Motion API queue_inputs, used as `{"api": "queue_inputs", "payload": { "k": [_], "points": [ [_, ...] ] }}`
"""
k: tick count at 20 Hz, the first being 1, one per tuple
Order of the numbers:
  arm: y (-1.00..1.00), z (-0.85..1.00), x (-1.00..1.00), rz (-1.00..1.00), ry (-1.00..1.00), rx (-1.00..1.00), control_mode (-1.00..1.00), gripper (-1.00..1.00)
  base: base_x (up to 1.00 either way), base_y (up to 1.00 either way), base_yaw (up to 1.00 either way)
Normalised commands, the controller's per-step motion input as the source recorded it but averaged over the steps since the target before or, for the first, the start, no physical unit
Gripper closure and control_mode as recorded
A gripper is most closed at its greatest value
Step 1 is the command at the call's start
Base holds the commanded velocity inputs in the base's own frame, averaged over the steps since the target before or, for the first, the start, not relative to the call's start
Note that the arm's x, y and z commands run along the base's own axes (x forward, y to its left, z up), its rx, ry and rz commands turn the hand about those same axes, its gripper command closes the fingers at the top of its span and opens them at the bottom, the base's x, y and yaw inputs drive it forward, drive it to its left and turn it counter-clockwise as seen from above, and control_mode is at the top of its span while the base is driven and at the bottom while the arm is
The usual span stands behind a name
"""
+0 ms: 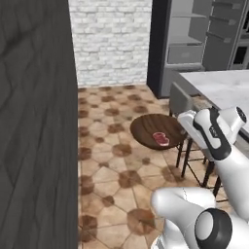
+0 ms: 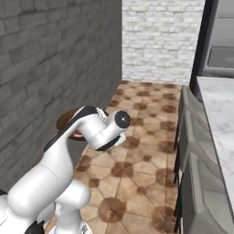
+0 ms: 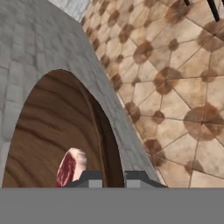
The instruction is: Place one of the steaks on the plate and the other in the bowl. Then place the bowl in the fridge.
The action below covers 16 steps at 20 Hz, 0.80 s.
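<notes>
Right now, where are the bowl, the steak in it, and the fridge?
bowl point(image 1: 146, 127): left base view, bare wooden inside, left of the meat.
steak point(image 1: 161, 139): left base view, middle of the red slab.
fridge point(image 1: 158, 48): left base view, dark outer side panel.

Steak point(image 1: 161, 139) lies in the bowl point(image 1: 146, 127) — fridge point(image 1: 194, 39) behind, beyond.

A floor point(image 1: 116, 160) of tan tiles with dark brown diamond insets runs back to a whitewashed brick wall point(image 1: 111, 39); along one side stands a grey brick wall point(image 2: 50, 68) — dark and close in the left base view, paler in the right base view; opposite it, a counter with a pale marble top point(image 1: 221, 87) — grey stools point(image 2: 201, 183) on thin black legs are drawn up against it, one behind another; the same tiles and the grey wall point(image 3: 52, 48) show in the hand view.
</notes>
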Motion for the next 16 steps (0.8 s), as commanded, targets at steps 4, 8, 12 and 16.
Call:
{"api": "queue_inputs", "payload": {
  "k": [4, 8, 12, 16],
  "points": [
    [0.0, 0.0, 0.0, 0.0, 0.0, 0.0, 1.0, 1.0, 1.0, 0.07, -0.08],
    [0.0, 0.0, 0.0, 0.0, 0.0, 0.0, 1.0, 1.0, 1.0, 0.1, -0.09],
    [0.0, 0.0, 0.0, 0.0, 0.0, 0.0, 1.0, 1.0, 1.0, 0.29, -0.12],
    [0.0, 0.0, 0.0, 0.0, 0.0, 0.0, 1.0, 1.0, 1.0, 0.29, -0.16]
  ]
}}
